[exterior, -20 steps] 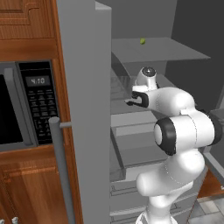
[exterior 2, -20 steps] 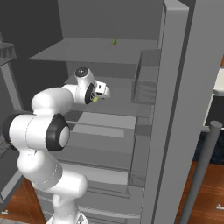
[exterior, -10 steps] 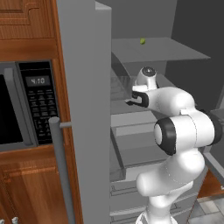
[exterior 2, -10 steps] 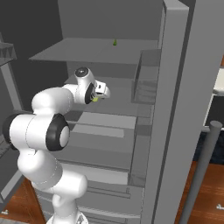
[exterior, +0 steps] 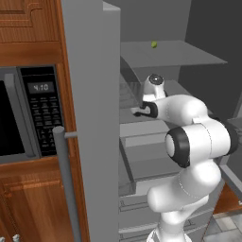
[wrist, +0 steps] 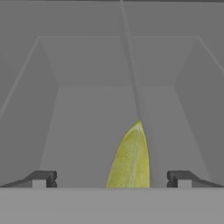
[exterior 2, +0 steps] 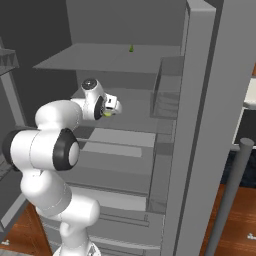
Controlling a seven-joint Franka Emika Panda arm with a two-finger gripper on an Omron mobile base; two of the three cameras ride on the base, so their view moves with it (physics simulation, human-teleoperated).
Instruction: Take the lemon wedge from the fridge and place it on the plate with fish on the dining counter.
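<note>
The fridge (exterior: 90, 123) stands open, and my arm reaches in over a grey middle shelf (exterior 2: 125, 137). In the hand view the lemon wedge (wrist: 130, 159), a yellow-green pointed piece, lies between my gripper's (wrist: 111, 178) two dark fingertips (wrist: 43, 178), which stand wide apart and clear of it. From the right base view the lemon wedge (exterior 2: 107, 114) shows as a yellow spot just under the gripper (exterior 2: 112, 107). The left base view has the gripper (exterior: 137, 111) near the left door's inner bins. The gripper is open. The plate and the dining counter are out of view.
A small green item (exterior: 154, 44) sits far back on the upper shelf (exterior 2: 100, 60). The left fridge door (exterior: 87, 71) and the right door (exterior 2: 205, 110) with its clear bins (exterior 2: 167, 100) flank the arm. A black microwave (exterior: 28, 113) sits in wooden cabinets at left.
</note>
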